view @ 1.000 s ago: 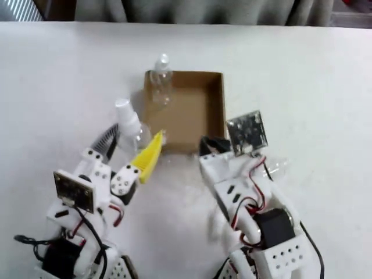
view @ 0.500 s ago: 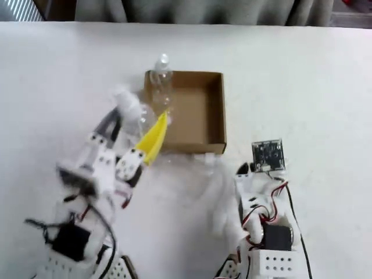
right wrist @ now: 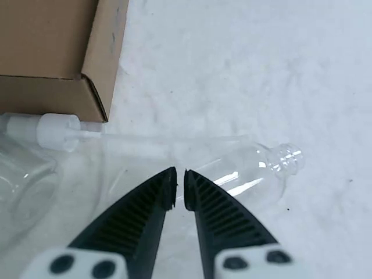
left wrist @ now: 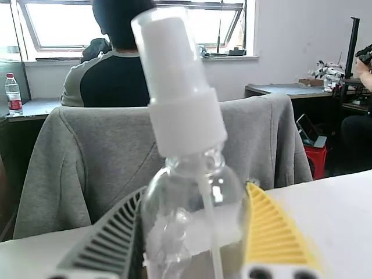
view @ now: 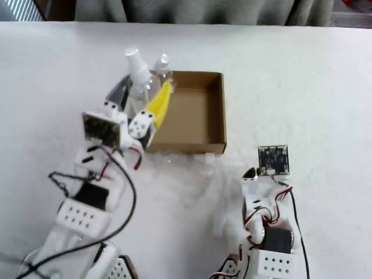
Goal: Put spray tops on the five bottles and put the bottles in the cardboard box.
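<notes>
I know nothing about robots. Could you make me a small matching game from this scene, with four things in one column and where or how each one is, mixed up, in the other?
Things:
1. capped bottle
2. uncapped bottle
3. loose spray top
4. cardboard box

States:
A. white, lying right by the box's corner
B. brown, open at the top
C. clamped in the left arm's jaws
D. clear, lying on its side, neck bare

Pairs: 1-C, 2-D, 3-A, 4-B.
</notes>
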You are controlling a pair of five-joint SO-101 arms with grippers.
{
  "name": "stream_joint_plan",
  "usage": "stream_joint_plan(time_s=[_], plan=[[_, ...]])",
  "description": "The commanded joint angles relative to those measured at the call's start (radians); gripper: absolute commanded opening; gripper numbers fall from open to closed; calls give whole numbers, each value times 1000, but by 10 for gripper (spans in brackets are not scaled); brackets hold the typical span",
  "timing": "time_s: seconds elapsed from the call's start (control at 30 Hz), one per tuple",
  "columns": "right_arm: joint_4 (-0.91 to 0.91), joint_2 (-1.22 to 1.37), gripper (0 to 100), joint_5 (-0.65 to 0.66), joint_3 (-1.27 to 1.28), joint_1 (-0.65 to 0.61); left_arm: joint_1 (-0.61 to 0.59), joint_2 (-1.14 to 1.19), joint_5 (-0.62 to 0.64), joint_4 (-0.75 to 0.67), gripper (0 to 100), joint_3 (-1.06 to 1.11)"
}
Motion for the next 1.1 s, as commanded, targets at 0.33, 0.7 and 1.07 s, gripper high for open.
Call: stream_joint_plan(time_s=[0.33, 0.7, 1.07], plan=[[8, -5, 17, 11, 9, 15, -53, 542, -9, -483, 21, -103], [27, -8, 17, 12, 9, 15, -54, 877, -8, -813, 20, -147], [27, -8, 17, 12, 9, 15, -56, 1133, -6, -942, 20, -250]])
